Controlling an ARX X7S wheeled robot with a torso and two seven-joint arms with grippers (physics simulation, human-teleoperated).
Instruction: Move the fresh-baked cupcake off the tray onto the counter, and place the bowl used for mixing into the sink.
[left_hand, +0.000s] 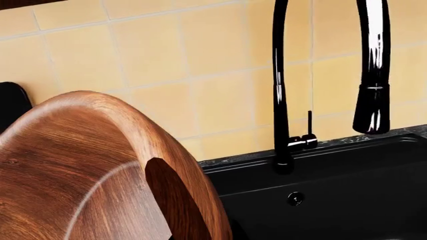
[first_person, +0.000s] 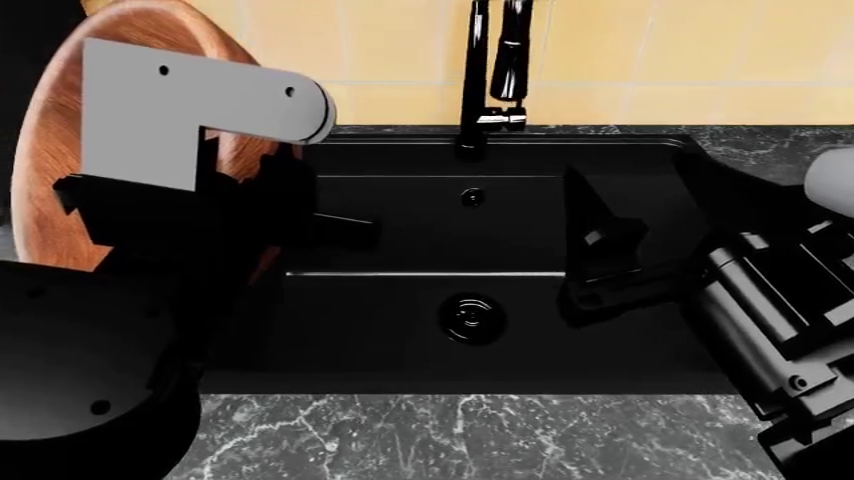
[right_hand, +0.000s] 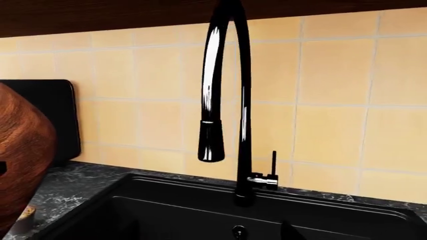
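Observation:
The wooden bowl (first_person: 54, 150) hangs tilted on its side at the left edge of the black sink (first_person: 387, 235). My left gripper (first_person: 267, 185) is shut on its rim, and one finger (left_hand: 170, 200) lies against the inside wall of the bowl (left_hand: 67, 165). Over the right half of the basin my right gripper (first_person: 582, 262) is open and holds nothing. A small tan ribbed thing, apparently the cupcake (right_hand: 25, 217), stands on the counter (right_hand: 67, 187), mostly hidden behind the bowl (right_hand: 20, 150). The tray is out of view.
The tall black faucet (first_person: 483, 70) rises behind the basin, its spout (left_hand: 371, 107) hanging close to the bowl's height. The round drain (first_person: 470, 316) is in the basin floor. A flat black object (right_hand: 47, 117) leans on the tiled wall at the left. Marble counter (first_person: 467, 435) runs along the front.

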